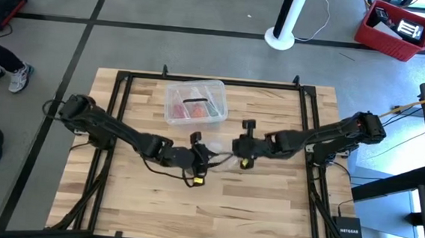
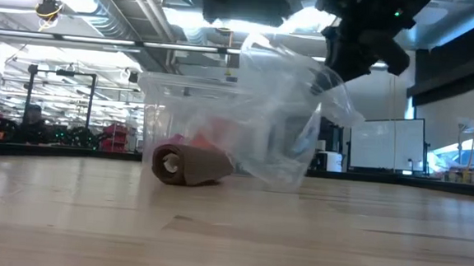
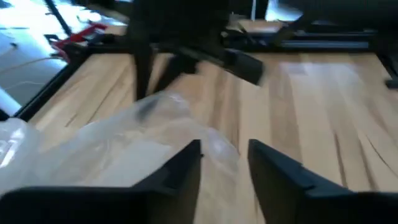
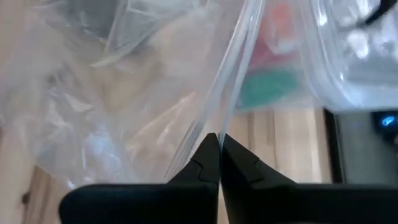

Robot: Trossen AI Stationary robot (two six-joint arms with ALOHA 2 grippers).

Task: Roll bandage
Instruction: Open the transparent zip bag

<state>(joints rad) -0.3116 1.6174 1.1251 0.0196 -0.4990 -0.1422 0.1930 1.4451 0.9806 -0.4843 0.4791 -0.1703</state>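
End effector work at this moment centres on the clear plastic bag (image 2: 284, 111), not on the bandage (image 2: 190, 165) itself. The bandage is seen in the low view as a finished brown-tan roll lying on its side on the worktop (image 2: 231, 232), its spiral end turned toward the camera, just in front of the clear plastic box (image 1: 195, 101) and at about 8 o'clock from the hanging bag. Whether the roll touches the bag's lower edge cannot be told. In the high view the roll is hidden under the arms.

The rolling is therefore judged to be done. What appears to be left is packing: the roll has not yet been placed in the bag.

The right end effector (image 4: 219, 155) is held near the middle of the worktop, at roughly 4 o'clock from the box, with its fingers pressed together on the bag's rim, and the bag is lifted by that edge. The left end effector (image 3: 224, 163) is placed just beside it, at about 9 o'clock from it, with its fingers standing apart and nothing seen between them; bag film lies just beyond them.

The box, holding red and green contents, stands at about 11 o'clock from the left end effector and about 10 o'clock from the right one.
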